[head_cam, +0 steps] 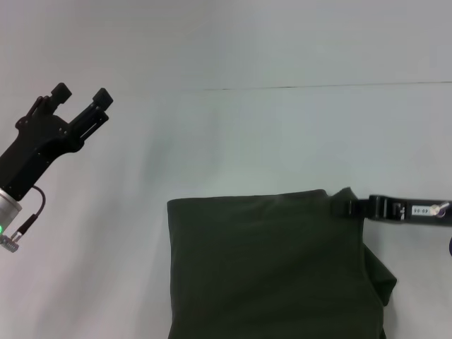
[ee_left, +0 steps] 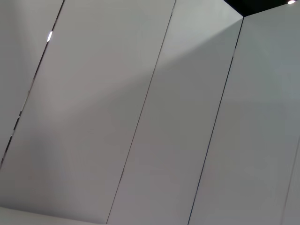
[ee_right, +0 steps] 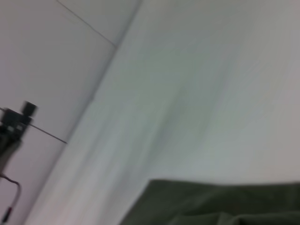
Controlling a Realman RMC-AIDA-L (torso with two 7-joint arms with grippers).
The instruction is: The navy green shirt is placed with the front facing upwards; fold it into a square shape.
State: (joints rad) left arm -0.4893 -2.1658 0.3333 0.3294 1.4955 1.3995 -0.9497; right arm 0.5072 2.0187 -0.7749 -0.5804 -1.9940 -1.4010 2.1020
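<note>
Slippage is the worry: right tool (head_cam: 344, 206) pinches the far right corner of the folded navy green shirt (head_cam: 268, 268) on the worktop (head_cam: 282, 141); fabric could bunch. Left tool (head_cam: 83, 94) hovers wide, clear.

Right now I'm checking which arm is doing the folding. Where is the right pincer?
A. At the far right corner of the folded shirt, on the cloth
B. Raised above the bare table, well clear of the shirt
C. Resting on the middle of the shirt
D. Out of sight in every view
A: in the head view the right pincer meets the far right corner of the navy green shirt, while the left pincer hangs open off to the left.
</note>
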